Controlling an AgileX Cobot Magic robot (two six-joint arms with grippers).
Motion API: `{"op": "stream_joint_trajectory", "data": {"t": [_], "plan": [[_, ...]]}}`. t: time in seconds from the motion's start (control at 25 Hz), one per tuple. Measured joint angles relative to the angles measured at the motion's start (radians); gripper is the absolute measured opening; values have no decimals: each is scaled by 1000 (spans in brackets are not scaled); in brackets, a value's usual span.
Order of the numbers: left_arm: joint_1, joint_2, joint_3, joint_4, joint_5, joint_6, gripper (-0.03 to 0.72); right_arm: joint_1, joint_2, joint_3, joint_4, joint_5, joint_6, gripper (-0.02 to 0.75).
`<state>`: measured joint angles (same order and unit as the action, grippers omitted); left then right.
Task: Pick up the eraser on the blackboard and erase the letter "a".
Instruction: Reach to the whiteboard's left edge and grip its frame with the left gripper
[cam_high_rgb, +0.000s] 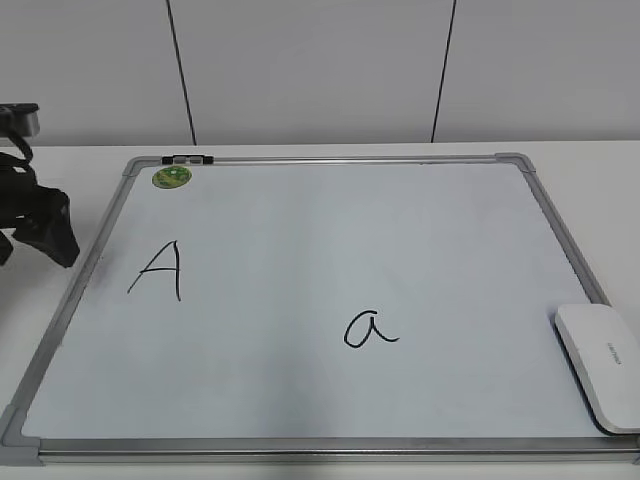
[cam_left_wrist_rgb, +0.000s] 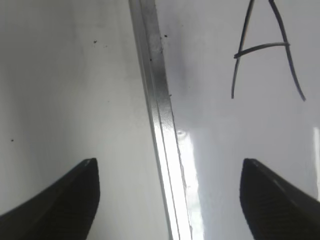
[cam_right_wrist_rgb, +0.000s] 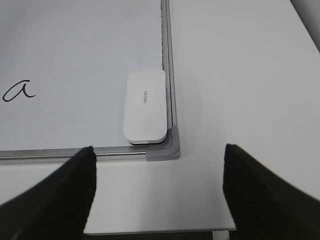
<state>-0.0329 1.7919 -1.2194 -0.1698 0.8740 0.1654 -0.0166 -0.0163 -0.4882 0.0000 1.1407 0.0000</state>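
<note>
The blackboard (cam_high_rgb: 300, 230) is a pale whiteboard with a silver frame, lying flat on the table. The white eraser (cam_high_rgb: 603, 364) lies on its near right corner; it also shows in the right wrist view (cam_right_wrist_rgb: 145, 106). The cursive letter "a" (cam_high_rgb: 370, 329) is in black at centre right, also in the right wrist view (cam_right_wrist_rgb: 19, 92). My left gripper (cam_left_wrist_rgb: 169, 172) is open above the board's left frame edge (cam_left_wrist_rgb: 160, 110), empty. My right gripper (cam_right_wrist_rgb: 159, 160) is open and empty, above the table short of the board's corner; it is out of the exterior view.
An uppercase "A" (cam_high_rgb: 160, 270) is written at the board's left, also in the left wrist view (cam_left_wrist_rgb: 265, 50). A round green sticker (cam_high_rgb: 171, 178) sits at the far left corner. The left arm (cam_high_rgb: 30, 215) is beside the board's left edge. The table's front edge (cam_right_wrist_rgb: 150, 231) is near.
</note>
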Motion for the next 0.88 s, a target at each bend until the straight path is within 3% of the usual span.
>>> {"op": "stream_joint_trajectory", "data": {"t": [0.48, 0.88], "plan": [[16, 215, -209, -5, 43, 31, 533, 0, 0, 0, 0, 0, 0, 587], [69, 344, -321, -126, 113, 123, 461, 0, 0, 0, 0, 0, 0, 587]]}}
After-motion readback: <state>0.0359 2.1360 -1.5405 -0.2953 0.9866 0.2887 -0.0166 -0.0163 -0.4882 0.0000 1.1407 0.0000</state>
